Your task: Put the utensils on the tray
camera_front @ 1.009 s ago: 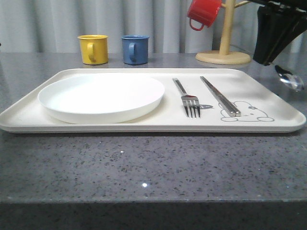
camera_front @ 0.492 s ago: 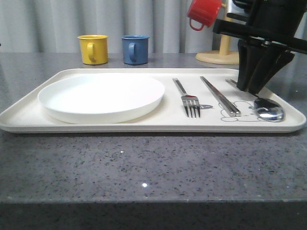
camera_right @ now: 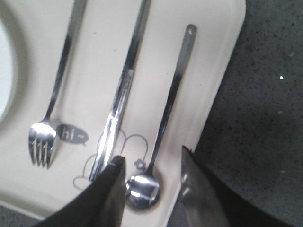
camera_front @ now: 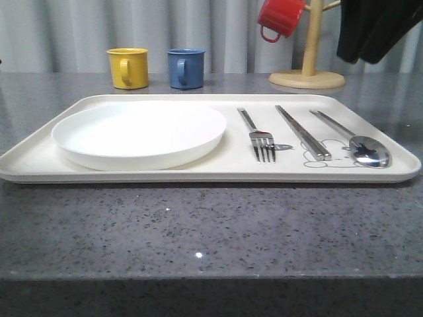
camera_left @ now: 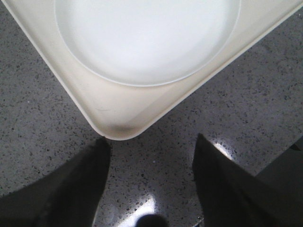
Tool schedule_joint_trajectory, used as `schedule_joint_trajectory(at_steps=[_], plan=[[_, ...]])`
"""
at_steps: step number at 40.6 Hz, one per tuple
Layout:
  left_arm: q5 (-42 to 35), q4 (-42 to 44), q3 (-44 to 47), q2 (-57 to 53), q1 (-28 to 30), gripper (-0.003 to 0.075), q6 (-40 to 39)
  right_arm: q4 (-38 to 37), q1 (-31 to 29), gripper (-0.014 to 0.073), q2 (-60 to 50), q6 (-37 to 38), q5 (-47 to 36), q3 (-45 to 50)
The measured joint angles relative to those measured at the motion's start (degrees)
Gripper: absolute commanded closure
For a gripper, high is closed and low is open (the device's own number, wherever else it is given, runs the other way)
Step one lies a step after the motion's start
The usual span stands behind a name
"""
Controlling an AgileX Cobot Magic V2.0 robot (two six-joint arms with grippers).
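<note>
Spoon [camera_front: 365, 146] lies flat on the tray [camera_front: 370, 173], just right of the chopsticks [camera_front: 303, 132] and fork [camera_front: 259, 137], white plate [camera_front: 139, 135] off to the left. Right gripper [camera_right: 150, 163] hangs above the spoon's bowl, fingers apart, gripping nothing. Left gripper [camera_left: 150, 146] hovers open over the grey surface [camera_left: 246, 101] at the tray's corner.

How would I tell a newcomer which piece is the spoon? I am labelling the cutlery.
Find the large cream tray and go to its end away from the white plate. Three silver pieces lie there side by side; the spoon is the outermost, beside the chopsticks. It alone ends in a round bowl, unlike the tined fork.
</note>
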Motion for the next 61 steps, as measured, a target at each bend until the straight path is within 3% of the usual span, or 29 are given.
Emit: schedule_joint_trajectory(at_steps=[9, 22, 40, 45, 51, 54, 61], plan=[[0.0, 0.0, 0.0, 0.0, 0.0, 0.0331, 0.0, -3.7, 4.9, 0.0276, -15.5, -0.5, -0.8, 7.5], [-1.3, 0.0, 0.0, 0.0, 0.0, 0.0331, 0.0, -4.2, 5.1, 0.0276, -37.2, -0.6, -5.8, 21.6], [-1.4, 0.0, 0.0, 0.0, 0.0, 0.0335, 0.0, -4.3, 5.1, 0.0279, -58.2, -0.6, -8.9, 35.6], [-1.4, 0.0, 0.0, 0.0, 0.0, 0.0433, 0.0, -4.4, 5.1, 0.0375, -61.0, -0.6, -10.0, 37.5], [-1.6, 0.1, 0.0, 0.0, 0.0, 0.0660, 0.0, -4.4, 5.1, 0.0581, -61.7, -0.7, -10.2, 37.9], [-2.0, 0.3, 0.0, 0.0, 0.0, 0.0737, 0.3, -4.4, 5.1, 0.0662, -61.7, -0.7, -10.4, 37.9], [-3.1, 0.5, 0.0, 0.0, 0.0, 0.0739, 2.9, -4.4, 5.1, 0.0662, -61.8, -0.7, -11.3, 37.9]])
